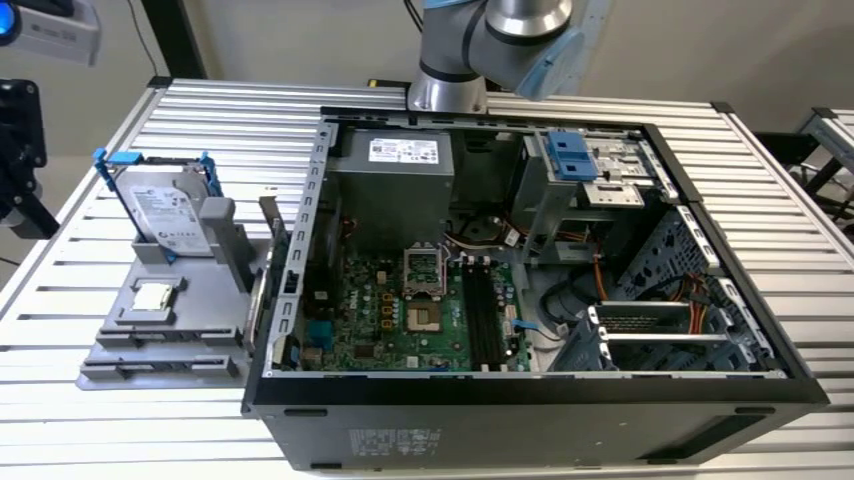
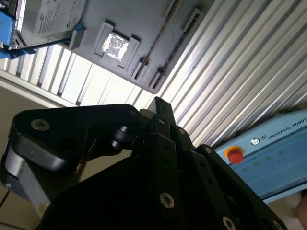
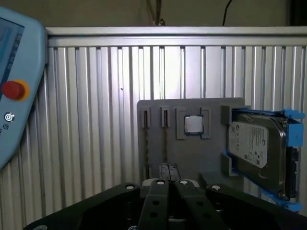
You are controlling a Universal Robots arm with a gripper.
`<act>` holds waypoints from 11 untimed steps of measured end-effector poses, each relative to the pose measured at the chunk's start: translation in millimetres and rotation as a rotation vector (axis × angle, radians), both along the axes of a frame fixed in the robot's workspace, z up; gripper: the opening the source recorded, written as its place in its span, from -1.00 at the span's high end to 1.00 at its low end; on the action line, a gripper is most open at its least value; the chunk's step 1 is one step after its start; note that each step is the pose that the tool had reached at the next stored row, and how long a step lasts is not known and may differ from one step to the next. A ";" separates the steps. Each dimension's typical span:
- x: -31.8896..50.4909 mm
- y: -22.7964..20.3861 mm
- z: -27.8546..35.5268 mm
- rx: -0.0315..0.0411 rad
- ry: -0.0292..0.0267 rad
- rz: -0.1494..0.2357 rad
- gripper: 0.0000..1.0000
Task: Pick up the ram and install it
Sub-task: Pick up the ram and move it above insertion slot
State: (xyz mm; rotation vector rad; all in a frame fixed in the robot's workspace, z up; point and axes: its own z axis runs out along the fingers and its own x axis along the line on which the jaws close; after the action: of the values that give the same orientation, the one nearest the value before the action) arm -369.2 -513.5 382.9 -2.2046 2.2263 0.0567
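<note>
Ok, arm is up beside the open PC case. The gripper is in both wrist views: fingers drawn in narrow, tips practically together, nothing between them.

The ram is a thin strip standing on edge in a long slot of the grey holder, w/ a 2nd thin strip in the slot just beside it. In the first wrist view the gripper tips line up w/ the end of that ram slot. How high above it they hang, can't tell, and no contact shows.

Same holder carries the small square processor chip in its pocket near the slots. Past that is the grey hard drive in its blue bracket, propped up.

In the exterior view the holder sits on the slatted table at the exterior view's left of the case. Inside the case the motherboard lies flat, and its long black slots look bare, tho hard to be sure.

A blue teach pendant w/ a red button lies on the table, well apart from the holder.
</note>
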 end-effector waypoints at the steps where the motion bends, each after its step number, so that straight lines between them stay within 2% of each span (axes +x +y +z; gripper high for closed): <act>1: 0.0 0.0 -0.1 0.0000 0.0000 0.010 1.00; 5: 0.0 0.0 -0.3 0.0000 0.0000 0.031 1.00; 11: 0.0 0.0 -0.3 -0.0001 0.0000 0.033 1.00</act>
State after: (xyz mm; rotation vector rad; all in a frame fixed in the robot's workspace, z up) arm -369.2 -513.5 382.6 -2.2413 2.1902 0.0569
